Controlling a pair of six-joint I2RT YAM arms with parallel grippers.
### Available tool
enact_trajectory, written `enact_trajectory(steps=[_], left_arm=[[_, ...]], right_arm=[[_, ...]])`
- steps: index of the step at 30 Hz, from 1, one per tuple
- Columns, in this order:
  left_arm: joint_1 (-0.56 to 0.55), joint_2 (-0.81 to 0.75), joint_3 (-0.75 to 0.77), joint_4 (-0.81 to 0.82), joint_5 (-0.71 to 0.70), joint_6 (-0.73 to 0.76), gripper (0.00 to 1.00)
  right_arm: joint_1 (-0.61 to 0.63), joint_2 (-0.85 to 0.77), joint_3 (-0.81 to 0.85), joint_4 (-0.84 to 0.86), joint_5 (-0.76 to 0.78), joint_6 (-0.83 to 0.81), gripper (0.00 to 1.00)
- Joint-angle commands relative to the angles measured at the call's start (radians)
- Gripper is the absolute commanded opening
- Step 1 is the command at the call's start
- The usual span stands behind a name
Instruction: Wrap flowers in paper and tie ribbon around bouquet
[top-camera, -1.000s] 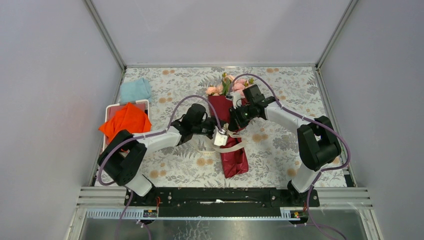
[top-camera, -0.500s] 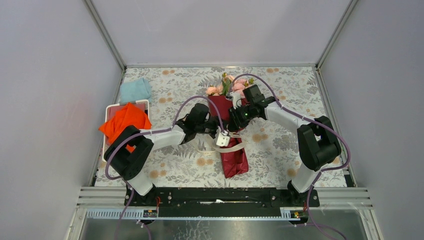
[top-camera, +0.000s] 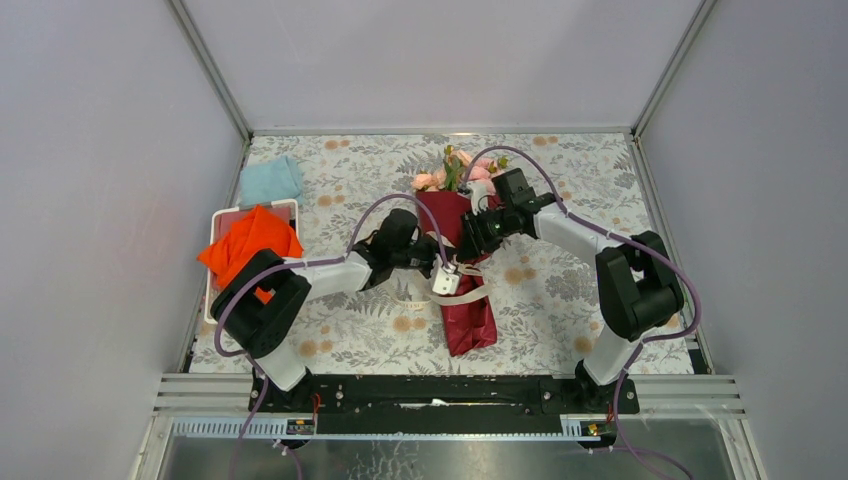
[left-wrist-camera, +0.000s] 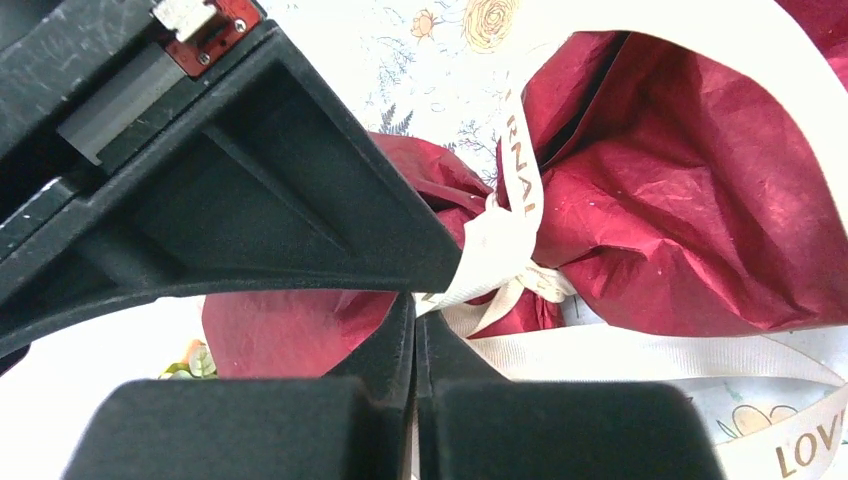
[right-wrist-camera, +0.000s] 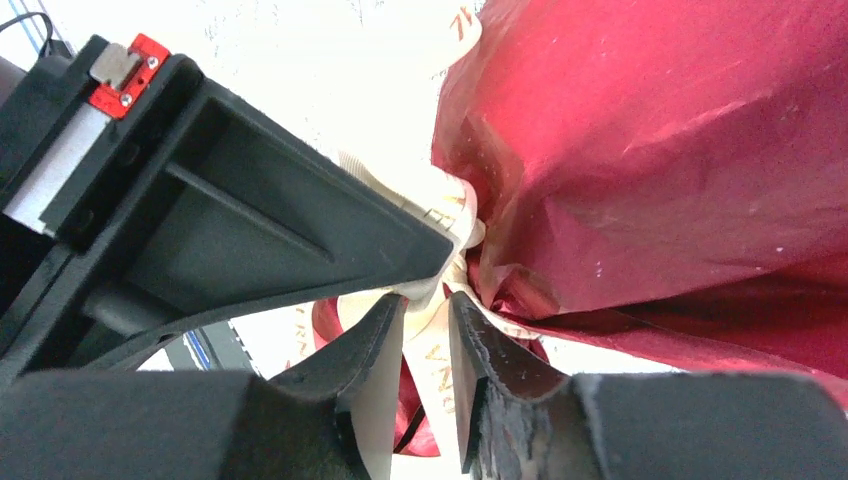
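The top camera looks down from above and behind the 2 arms (top-camera: 325, 278) onto the whole table (top-camera: 560, 300). Both wrist cameras sit very near the bouquet (left-wrist-camera: 700, 200), sharing its ribbon (left-wrist-camera: 520, 190) knot from opposite sides.

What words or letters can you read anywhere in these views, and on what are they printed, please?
"RNAI": gold letters, cut off at both ends, on the ribbon where it crosses the paper.
"LOV": on the ribbon's loose length, cut by the picture's lower right edge.
Right wrist view: gold letters on the ribbon, too partial to read.
Top view: nothing legible.
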Motion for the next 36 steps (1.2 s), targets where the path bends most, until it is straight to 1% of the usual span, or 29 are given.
enact_trajectory(steps=[1,5,7,11,14,16,17,18,21,23,29,36], left_arm=[[-0.009,0.003,-0.031,0.11,0.018,0.008,0.0],[-0.01,-0.001,-0.045,0.157,0.018,-0.029,0.0],[-0.008,-0.001,-0.046,0.171,0.015,-0.047,0.0],[-0.007,-0.001,-0.04,0.191,0.006,-0.089,0.0],[-0.008,-0.001,-0.044,0.207,0.006,-0.096,0.0],[-0.008,-0.002,-0.043,0.212,0.002,-0.105,0.0],[-0.008,-0.002,-0.043,0.212,-0.002,-0.11,0.0],[-0.007,-0.006,-0.043,0.205,-0.004,-0.111,0.0],[-0.001,-0.016,-0.047,0.191,-0.001,-0.11,0.0],[0.004,-0.023,-0.048,0.175,0.0,-0.102,0.0],[0.01,-0.051,-0.064,0.114,-0.002,-0.046,0.0],[0.01,-0.072,-0.072,0.064,0.005,-0.021,0.0]], right_arm=[[-0.008,0.03,-0.007,0.098,-0.042,0.027,0.3],[-0.007,0.063,0.002,0.142,-0.096,0.049,0.3],[-0.007,0.047,-0.021,0.173,-0.118,0.048,0.32],[-0.007,0.044,-0.051,0.179,-0.12,0.049,0.37],[-0.003,0.051,-0.076,0.238,-0.143,0.094,0.37],[-0.001,0.057,-0.086,0.268,-0.147,0.118,0.34],[-0.001,0.059,-0.091,0.28,-0.146,0.126,0.3],[-0.001,0.057,-0.095,0.29,-0.143,0.131,0.26],[-0.002,0.036,-0.107,0.301,-0.115,0.14,0.08],[-0.012,0.011,-0.108,0.28,-0.065,0.142,0.0],[-0.042,-0.071,-0.143,0.274,0.026,0.177,0.0],[-0.043,-0.098,-0.154,0.244,0.105,0.209,0.0]])
